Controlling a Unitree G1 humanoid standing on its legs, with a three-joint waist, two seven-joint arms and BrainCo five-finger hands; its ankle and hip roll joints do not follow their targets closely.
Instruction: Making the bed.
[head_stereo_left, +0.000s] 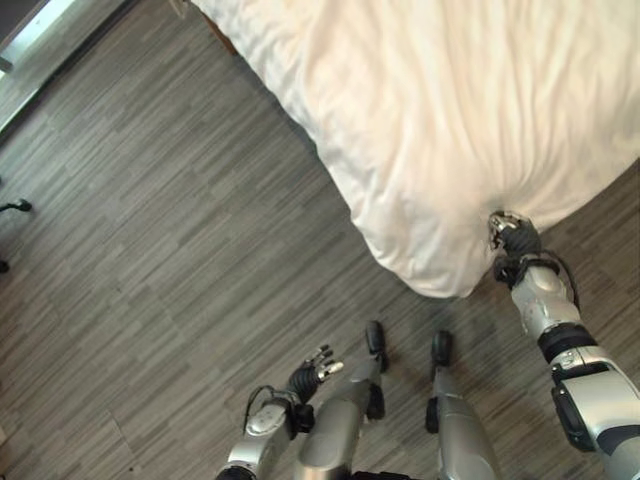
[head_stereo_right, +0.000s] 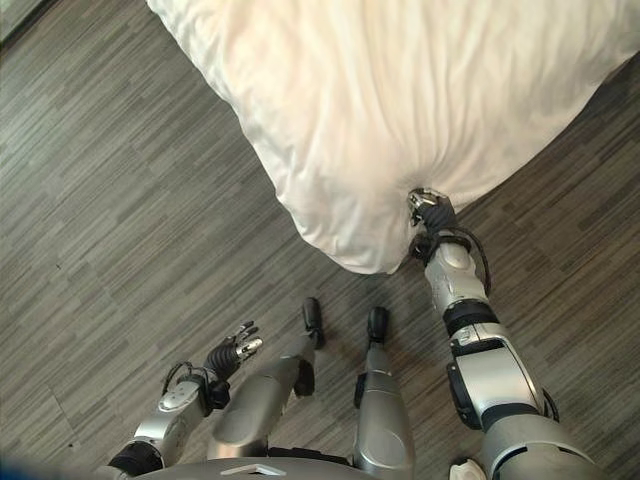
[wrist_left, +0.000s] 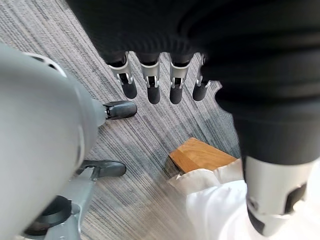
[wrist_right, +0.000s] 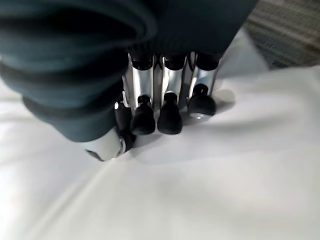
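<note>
We see the duvet (head_stereo_left: 470, 110) spread over the far right of the scene, its corner hanging toward us over the wooden floor (head_stereo_left: 150, 290), which takes up the left and near side. Our right hand (head_stereo_left: 513, 235) is on the duvet's near edge, just right of that corner, fingers (wrist_right: 170, 117) curled into the cloth. Our left hand (head_stereo_left: 312, 372) hangs over the floor at the near left, well apart from the duvet. A wooden bed leg (wrist_left: 200, 156) stands on the floor under the duvet's edge.
</note>
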